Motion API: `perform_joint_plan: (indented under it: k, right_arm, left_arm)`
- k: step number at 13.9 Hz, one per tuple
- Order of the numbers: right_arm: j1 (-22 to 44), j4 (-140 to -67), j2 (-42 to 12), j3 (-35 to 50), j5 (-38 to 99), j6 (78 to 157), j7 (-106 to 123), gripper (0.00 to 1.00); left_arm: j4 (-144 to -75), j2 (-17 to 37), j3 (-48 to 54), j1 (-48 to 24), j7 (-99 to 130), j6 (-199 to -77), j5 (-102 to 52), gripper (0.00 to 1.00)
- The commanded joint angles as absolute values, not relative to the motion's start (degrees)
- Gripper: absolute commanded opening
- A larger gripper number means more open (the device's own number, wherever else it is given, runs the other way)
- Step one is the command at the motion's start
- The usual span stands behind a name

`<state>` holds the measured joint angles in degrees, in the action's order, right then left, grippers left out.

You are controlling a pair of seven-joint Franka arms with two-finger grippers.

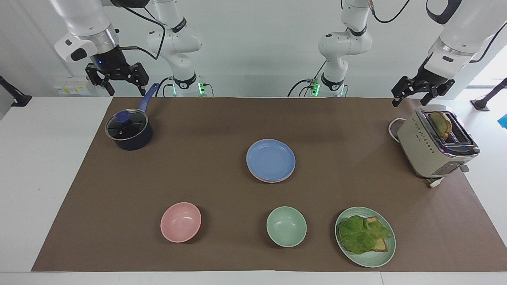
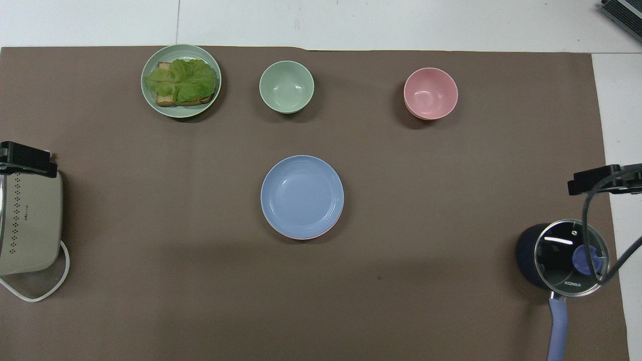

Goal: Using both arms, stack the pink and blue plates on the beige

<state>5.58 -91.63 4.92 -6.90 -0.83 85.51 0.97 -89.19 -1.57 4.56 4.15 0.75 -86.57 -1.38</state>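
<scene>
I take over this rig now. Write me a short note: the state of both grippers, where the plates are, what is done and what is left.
Left gripper: jaws open, empty, raised over the toaster's end of the table.
Right gripper: jaws open, empty, raised near the saucepan.
Plates: the blue plate lies on top of a stack mid-table; a pink plate rim shows under it. The beige plate cannot be made out.
Done: stacking looks finished.
Left: confirm that beige is at the bottom.

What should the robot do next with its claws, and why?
Probably nothing more than keep both arms parked. The blue plate already lies on top of a pink edge; no beige plate shows beneath. The left claw hangs open over the toaster, the right claw open near the pot.
</scene>
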Motion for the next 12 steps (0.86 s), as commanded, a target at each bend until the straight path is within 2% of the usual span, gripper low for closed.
perform_joint_plan:
  k: [1, 12]
  right_arm:
    - [4.8, -92.5, 6.1, -6.9, 0.1, 85.3, 2.6, 1.00]
    - [4.8, -93.1, 6.4, -6.9, 0.0, 85.2, 2.6, 1.00]
  left_arm:
    - [-88.9, -2.1, 4.7, 4.3, 1.3, -85.4, -0.7, 1.00]
    - [-88.9, -2.1, 4.7, 4.3, 1.3, -85.4, -0.7, 1.00]
